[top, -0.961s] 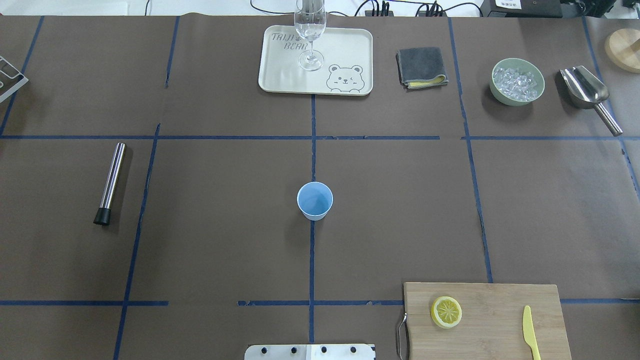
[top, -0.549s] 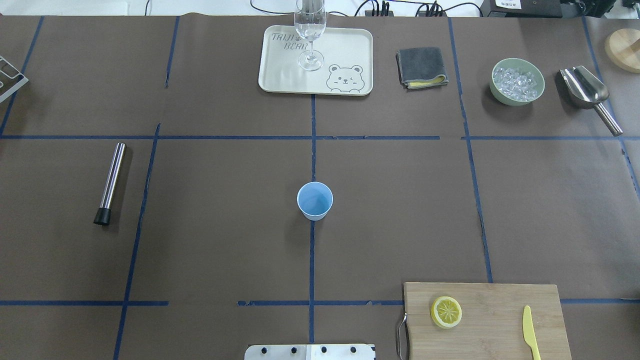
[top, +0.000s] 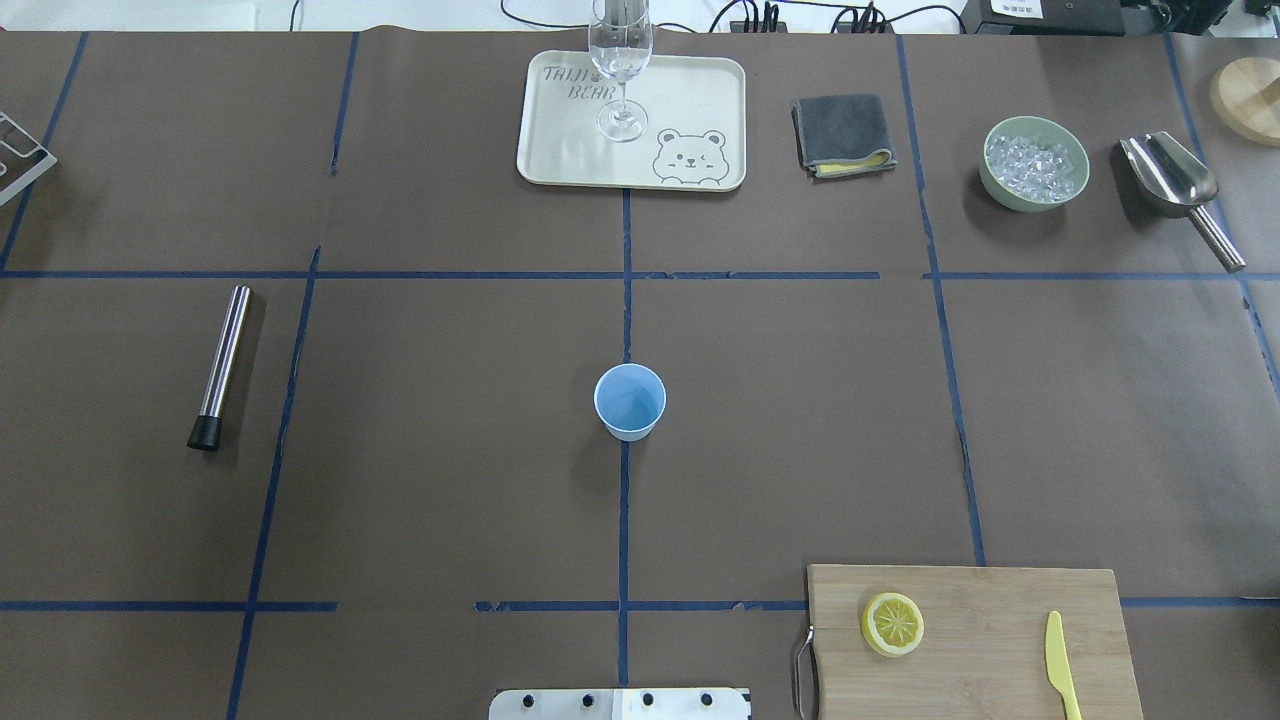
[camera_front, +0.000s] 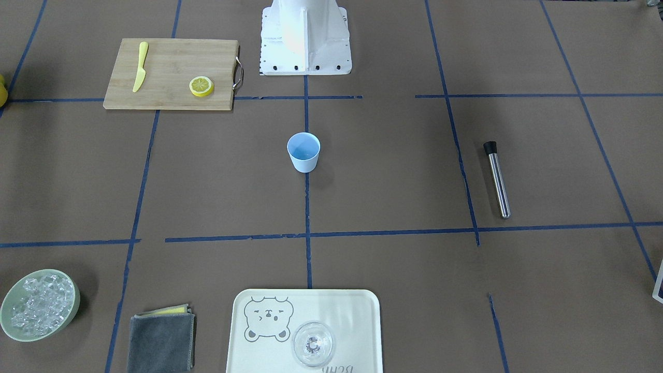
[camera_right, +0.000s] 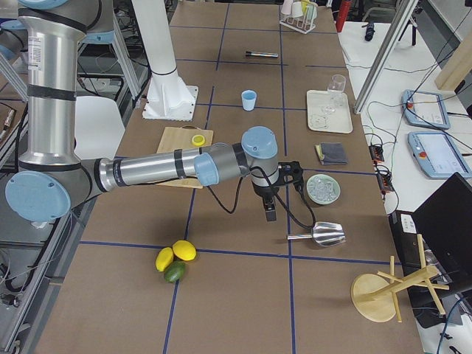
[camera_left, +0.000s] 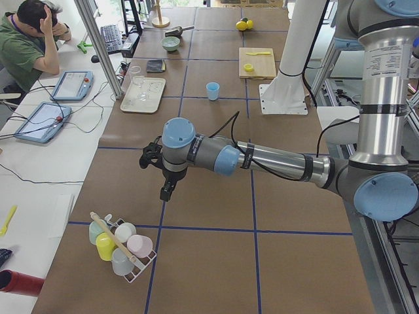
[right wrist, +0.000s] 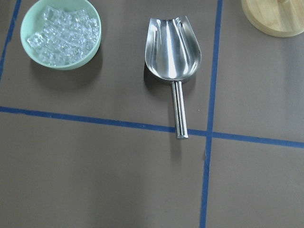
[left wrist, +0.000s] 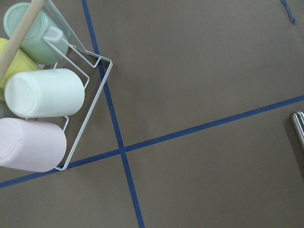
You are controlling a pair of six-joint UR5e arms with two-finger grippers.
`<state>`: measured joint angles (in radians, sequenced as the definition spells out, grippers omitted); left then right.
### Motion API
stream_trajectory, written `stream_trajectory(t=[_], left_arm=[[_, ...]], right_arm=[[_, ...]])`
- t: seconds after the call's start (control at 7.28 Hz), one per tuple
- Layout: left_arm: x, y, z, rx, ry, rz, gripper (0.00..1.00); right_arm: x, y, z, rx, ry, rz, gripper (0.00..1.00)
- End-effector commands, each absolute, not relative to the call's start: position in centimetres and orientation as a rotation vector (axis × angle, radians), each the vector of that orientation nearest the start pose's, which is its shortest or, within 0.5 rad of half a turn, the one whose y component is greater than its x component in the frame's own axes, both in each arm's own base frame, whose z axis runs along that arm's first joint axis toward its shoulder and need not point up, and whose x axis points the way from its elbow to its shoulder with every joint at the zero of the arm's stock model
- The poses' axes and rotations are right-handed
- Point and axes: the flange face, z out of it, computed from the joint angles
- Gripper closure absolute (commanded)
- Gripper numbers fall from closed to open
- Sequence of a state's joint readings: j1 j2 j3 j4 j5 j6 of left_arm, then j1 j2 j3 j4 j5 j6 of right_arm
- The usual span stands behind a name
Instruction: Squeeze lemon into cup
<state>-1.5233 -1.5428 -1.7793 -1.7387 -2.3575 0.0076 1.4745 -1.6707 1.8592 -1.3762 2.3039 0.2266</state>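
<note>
Obs., setup for squeeze step. Nothing is being held over the cup; judging task as not begun.

Lemon (top: 892, 624) is lying flat, cut face up, on the cutting board (top: 1000, 600) at the near-right of the table, robot's side. Yellow knife (top: 1061, 652) is lying to its right on the same board, not touching. Cup (top: 630, 401) is standing upright, mouth up, at table ctr, well apart from the lemon, to its far-left.

Right gripper (camera_right: 269, 212) is hanging over the right end of the table, pointing down. Its wrist cam is showing the ice bowl (right wrist: 97, 40) and scoop (right wrist: 173, 47) below, no fingers in shot. Left gripper (camera_left: 166, 191) is hanging over the left end, near the cup rack (left wrist: 84, 115). Both are showing in side views only, so can't tell whether either one's jaws are parted or closed.

Key relation: lemon is sitting on the right half, so the right arm is much nearer; the left would be crossing most of the table. From the right gripper, the lemon is lying back toward table ctr and toward the robot's edge. Lemon half is round w/ no long axis, so approach heading is mattering little. Being a thick half standing up from the board, it's prob. calling for a low pinch across the rim. Carry would then be going far-left to the cup.
</note>
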Motion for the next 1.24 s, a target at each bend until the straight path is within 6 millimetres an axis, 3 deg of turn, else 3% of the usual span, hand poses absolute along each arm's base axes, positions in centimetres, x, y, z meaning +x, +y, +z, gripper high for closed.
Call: stream_trajectory(t=[0.0, 0.14, 0.27, 0.41, 0.82, 0.96, 1.1], left_arm=[[-4.0, -49.4, 54.5, 0.339, 0.791, 0.199, 0.0], [-4.0, -49.4, 54.7, 0.337, 0.792, 0.198, 0.0], [-4.0, -49.3, 54.7, 0.337, 0.792, 0.198, 0.0], [-4.0, -49.1, 54.4, 0.341, 0.792, 0.2, 0.0], [-3.9, -49.1, 54.5, 0.339, 0.793, 0.2, 0.0], [-4.0, -49.1, 54.4, 0.342, 0.794, 0.2, 0.0], [-3.9, -49.0, 54.4, 0.342, 0.794, 0.202, 0.0]], right_arm=[[-0.4, -46.9, 51.3, 0.39, -0.797, -0.083, 0.0], [-2.9, -46.8, 50.7, 0.412, -0.82, -0.146, 0.0], [-5.7, -46.1, 48.4, 0.399, -0.872, -0.109, 0.0], [-9.8, -44.8, 46.3, 0.336, -0.905, -0.05, 0.0], [-20.4, -38.3, 40.4, 0.306, -0.852, 0.051, 0.0], [-22.9, -36.4, 39.1, 0.299, -0.827, 0.042, 0.0], [-26.8, -34.0, 39.0, 0.289, -0.806, 0.082, 0.0]])
